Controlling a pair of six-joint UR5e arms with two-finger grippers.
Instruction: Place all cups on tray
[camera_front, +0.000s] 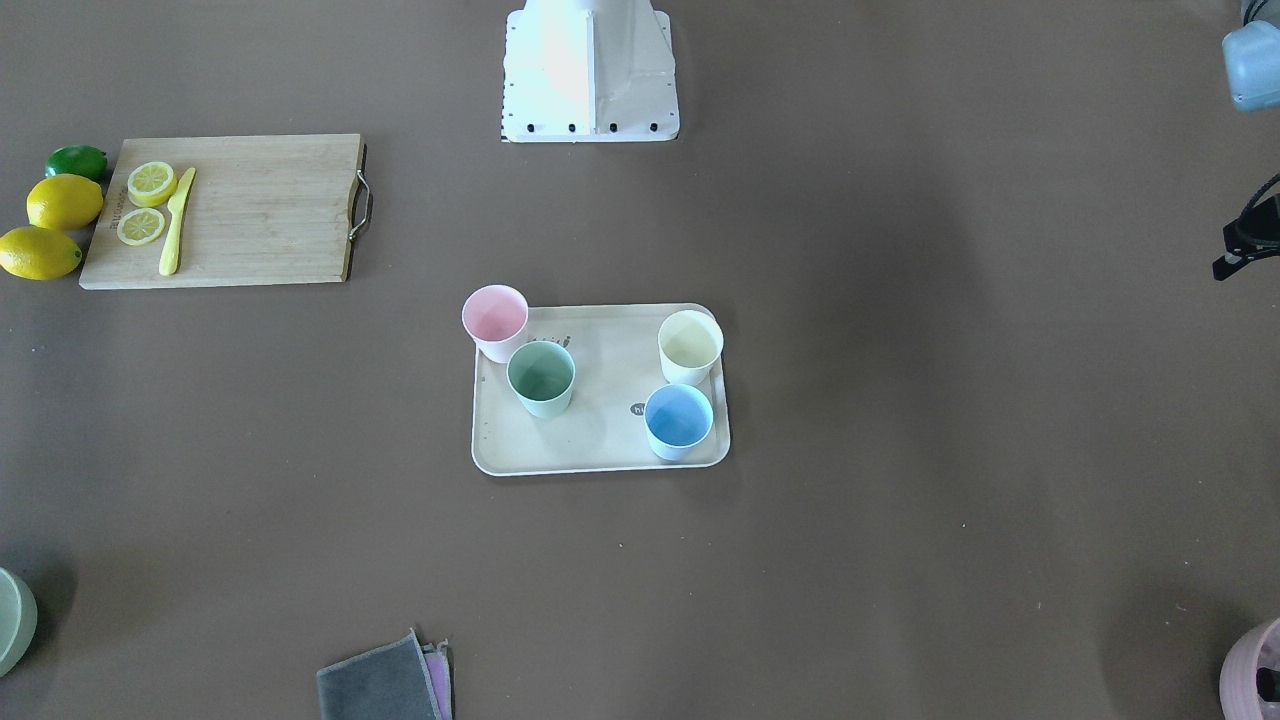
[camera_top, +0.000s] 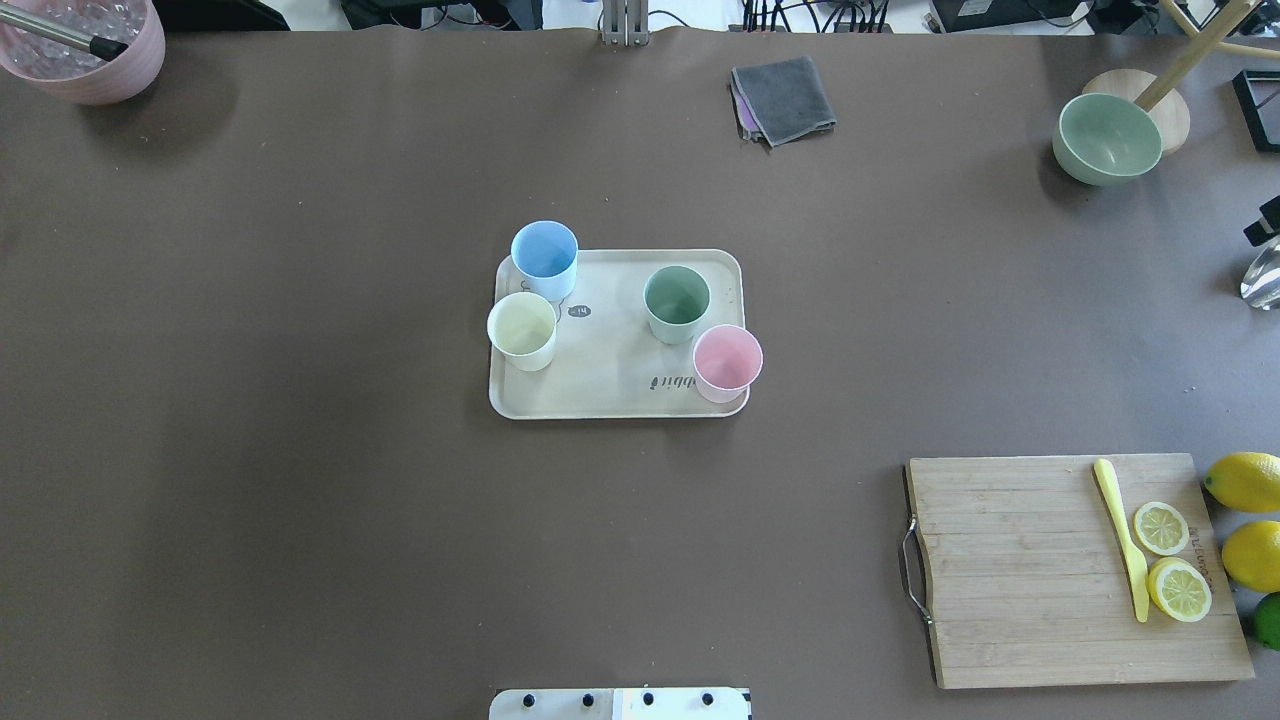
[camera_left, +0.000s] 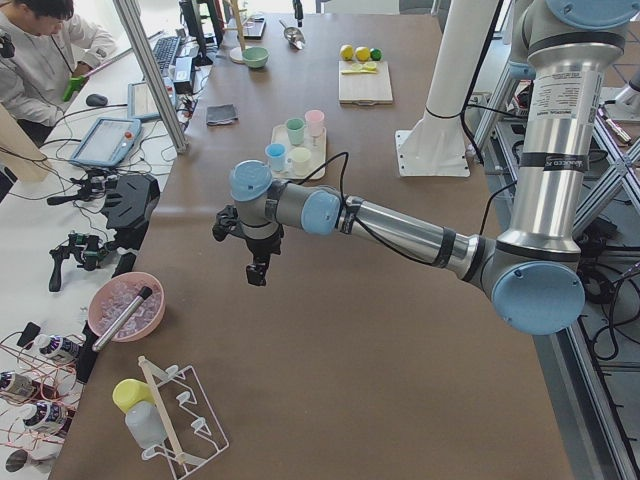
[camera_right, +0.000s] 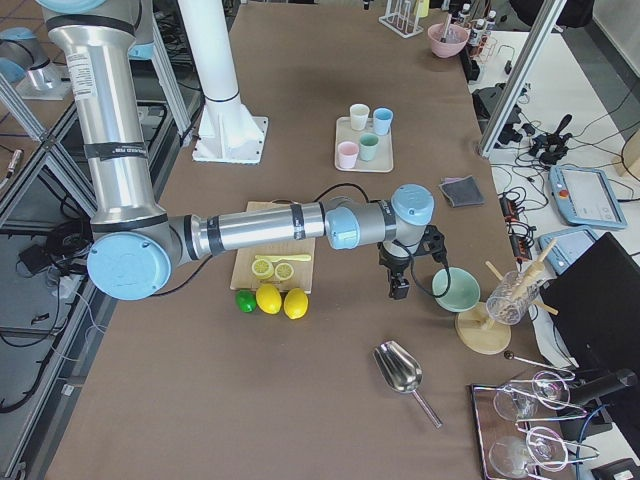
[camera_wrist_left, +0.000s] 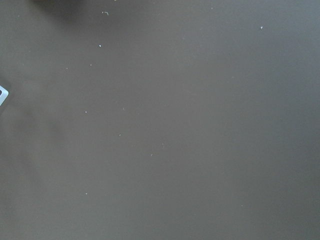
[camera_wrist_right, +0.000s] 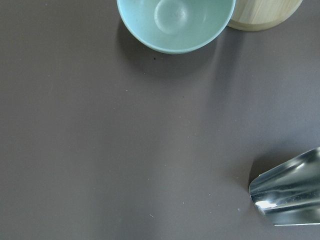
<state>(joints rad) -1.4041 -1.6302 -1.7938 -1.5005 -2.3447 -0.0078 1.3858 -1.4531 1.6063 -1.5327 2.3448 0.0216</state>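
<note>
Mid-counter (camera_top: 300, 450), tray (camera_top: 610, 365) bearing all four: blue cup (camera_top: 544, 250), cream cup (camera_top: 521, 326), green cup (camera_top: 676, 296), pink cup (camera_top: 727, 356), the last tight in a corner. Looks complete. Left hand (camera_left: 258, 272) and right hand (camera_right: 398, 288) well apart from tray; both empty; open or closed impossible to tell.

Overhead and front views look steeply down from opposite long edges, sharing the tray (camera_top: 600, 370); side views look along the worktop (camera_top: 300, 450); wrist views close, downward

A brown-covered table (camera_top: 300, 500) stands beside a white desk (camera_left: 25, 215) under even light.
</note>
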